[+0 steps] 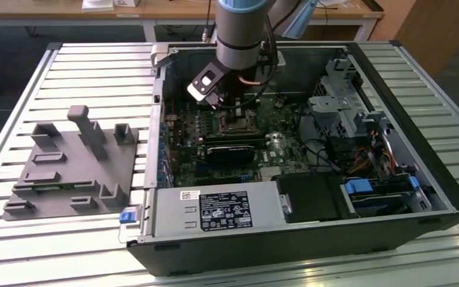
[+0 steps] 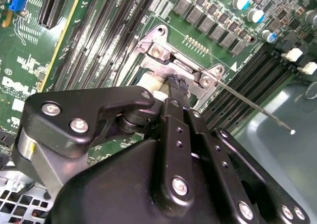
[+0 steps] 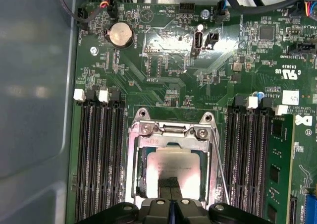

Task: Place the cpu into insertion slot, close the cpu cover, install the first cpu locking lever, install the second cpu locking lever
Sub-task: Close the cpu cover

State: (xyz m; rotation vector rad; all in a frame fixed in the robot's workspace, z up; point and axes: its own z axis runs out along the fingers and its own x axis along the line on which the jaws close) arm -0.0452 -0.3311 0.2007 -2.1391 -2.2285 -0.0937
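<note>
Gripper point(image 2: 178, 86) with fingers pressed together over cpu point(image 3: 171, 165) seated in insertion slot point(image 3: 134, 165), memory slots point(image 3: 99, 154) crowding both slot edges, thin lever point(image 3: 219, 169) standing free

In the first wrist view the gripper point(image 3: 171, 188) covers the near edge of the cpu point(image 3: 171, 163), and the insertion slot point(image 3: 132, 169) is cut off beneath it. In the second wrist view its body hides most of that slot point(image 2: 168, 60) (the hinge end beyond the tips is clear).
</note>
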